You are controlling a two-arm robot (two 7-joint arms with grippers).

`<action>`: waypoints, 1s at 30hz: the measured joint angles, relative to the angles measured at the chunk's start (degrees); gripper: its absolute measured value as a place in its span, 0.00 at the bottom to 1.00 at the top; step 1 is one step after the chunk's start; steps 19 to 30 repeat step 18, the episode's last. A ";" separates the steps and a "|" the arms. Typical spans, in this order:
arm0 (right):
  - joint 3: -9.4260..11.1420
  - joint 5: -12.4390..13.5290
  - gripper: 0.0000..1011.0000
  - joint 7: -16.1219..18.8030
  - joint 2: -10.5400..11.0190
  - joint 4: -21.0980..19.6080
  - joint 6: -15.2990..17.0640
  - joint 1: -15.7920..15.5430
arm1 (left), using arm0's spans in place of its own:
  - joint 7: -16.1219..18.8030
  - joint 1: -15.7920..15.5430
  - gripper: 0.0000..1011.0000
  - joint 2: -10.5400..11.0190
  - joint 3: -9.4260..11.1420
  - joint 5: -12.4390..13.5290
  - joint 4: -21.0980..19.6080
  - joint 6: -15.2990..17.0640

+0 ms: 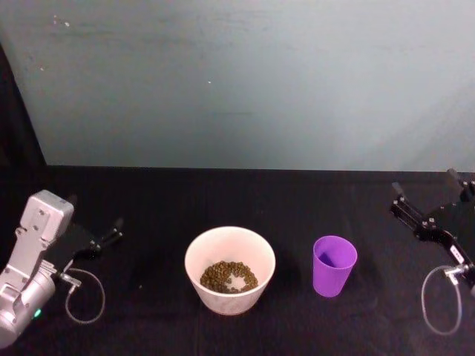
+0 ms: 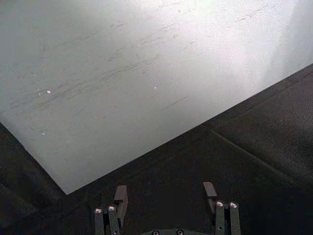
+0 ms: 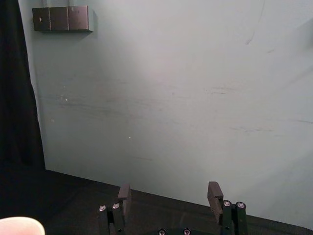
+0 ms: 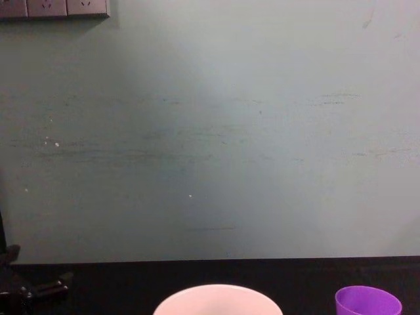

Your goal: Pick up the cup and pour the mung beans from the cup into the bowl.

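Purple cup [image 1: 335, 265] upright on the black table [image 1: 148, 200], just right of the white bowl [image 1: 230, 269] with mung beans [image 1: 229, 277] inside, left gripper [image 1: 95, 240] and right gripper [image 1: 424, 201] at the table sides, both open, holding nothing, well apart from the cup

Bowl [image 1: 229, 261] is a pale pinkish white, plain, with brownish-green beans [image 1: 228, 277] heaped inside. Just to the right of the bowl, the cup [image 1: 334, 265] is solid bright purple, no pattern. Both sit on a black tablecloth [image 1: 148, 208]. Behind the bowl, the wall [image 1: 245, 81] is dull grey-green with faint scuffs.
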 joint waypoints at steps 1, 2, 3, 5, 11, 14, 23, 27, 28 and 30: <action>0.00 0.00 0.99 0.01 0.00 0.00 0.00 0.00 | 0.00 0.00 0.99 0.00 0.00 0.00 0.00 0.00; 0.00 0.00 0.99 0.01 0.00 0.00 0.00 0.00 | 0.00 0.00 0.99 0.00 0.00 0.00 0.00 0.00; 0.00 0.00 0.99 0.01 0.00 0.00 0.00 0.00 | 0.00 0.00 0.99 0.00 0.00 0.00 0.00 0.00; 0.00 0.00 0.99 0.01 0.00 0.00 0.00 0.00 | 0.00 0.00 0.99 0.00 0.00 0.00 0.00 0.00; 0.00 0.00 0.99 0.01 0.00 0.00 0.00 0.00 | 0.00 0.00 0.99 0.00 0.00 0.00 0.00 0.00; 0.00 0.00 0.99 0.01 0.00 0.00 0.00 0.00 | 0.00 0.00 0.99 0.00 0.00 0.00 0.00 0.00; 0.00 0.00 0.99 0.00 0.00 0.01 0.00 0.00 | 0.00 0.00 0.99 0.00 0.00 0.00 0.00 0.00; 0.00 0.00 0.99 0.00 0.00 0.01 0.00 0.00 | 0.00 0.00 0.99 0.00 0.00 0.00 0.00 0.00; 0.00 0.00 0.99 0.00 0.00 0.01 0.00 0.00 | 0.00 0.00 0.99 0.00 0.00 0.00 0.00 0.00; 0.00 0.00 0.99 0.00 0.00 0.01 0.00 0.00 | 0.00 0.00 0.99 0.00 0.00 0.00 0.00 0.00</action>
